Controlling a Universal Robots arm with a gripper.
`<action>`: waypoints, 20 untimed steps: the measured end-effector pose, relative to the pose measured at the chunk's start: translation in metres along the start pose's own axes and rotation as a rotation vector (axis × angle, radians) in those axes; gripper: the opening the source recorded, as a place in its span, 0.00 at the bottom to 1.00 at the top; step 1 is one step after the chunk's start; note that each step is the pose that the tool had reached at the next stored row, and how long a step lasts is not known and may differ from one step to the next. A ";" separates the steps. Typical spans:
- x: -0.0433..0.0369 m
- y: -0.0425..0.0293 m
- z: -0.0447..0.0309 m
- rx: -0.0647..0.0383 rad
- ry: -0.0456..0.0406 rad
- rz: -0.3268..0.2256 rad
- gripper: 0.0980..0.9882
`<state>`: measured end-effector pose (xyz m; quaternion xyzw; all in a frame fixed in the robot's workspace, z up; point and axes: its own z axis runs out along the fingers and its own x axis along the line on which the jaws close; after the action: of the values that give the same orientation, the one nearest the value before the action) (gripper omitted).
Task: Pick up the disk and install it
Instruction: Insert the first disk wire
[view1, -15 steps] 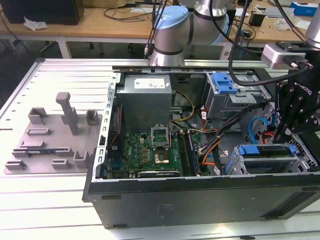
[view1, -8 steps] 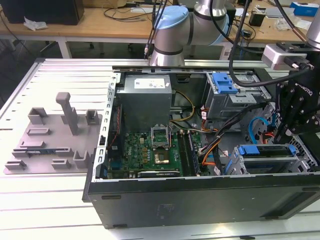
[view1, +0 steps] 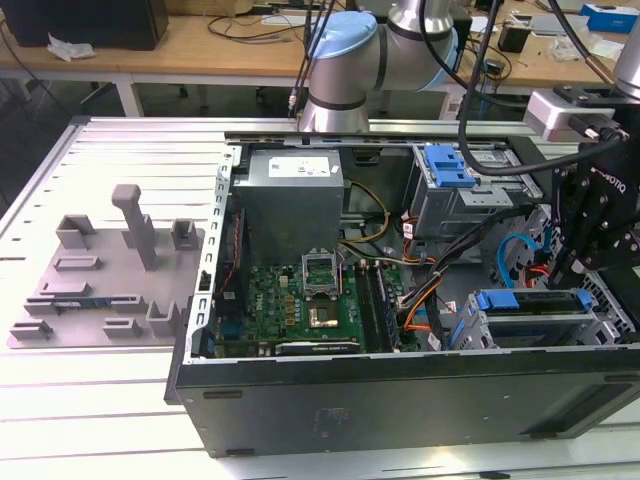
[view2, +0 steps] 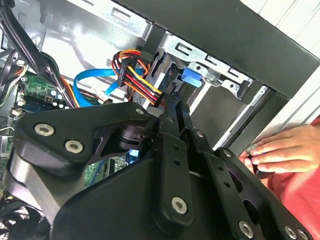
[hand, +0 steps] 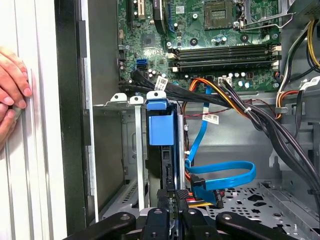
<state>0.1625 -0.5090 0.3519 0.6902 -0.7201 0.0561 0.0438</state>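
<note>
Blue-railed disk in the drive cage inside the open computer case

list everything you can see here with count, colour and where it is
computer case: one, black, open on the slotted table
motherboard: one, green, inside the case
power supply: one, grey, inside the case beside the motherboard
disk: one, blue-railed, on edge in the metal drive cage
data cable: one, blue, looped beside the disk
fixture tray: one, grey, on the table at the exterior view's left of the case
hand: one, beside the case's outer wall
gripper: one, black, inside the case at the disk
</note>
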 end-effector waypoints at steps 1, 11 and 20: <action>0.0000 0.0000 0.0000 0.000 -0.0001 0.000 0.08; 0.0050 -0.0002 0.0007 -0.001 -0.0228 0.000 0.08; 0.0048 -0.0001 0.0028 -0.001 -0.0229 0.000 0.08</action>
<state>0.1624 -0.5141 0.3498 0.6907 -0.7207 0.0477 0.0361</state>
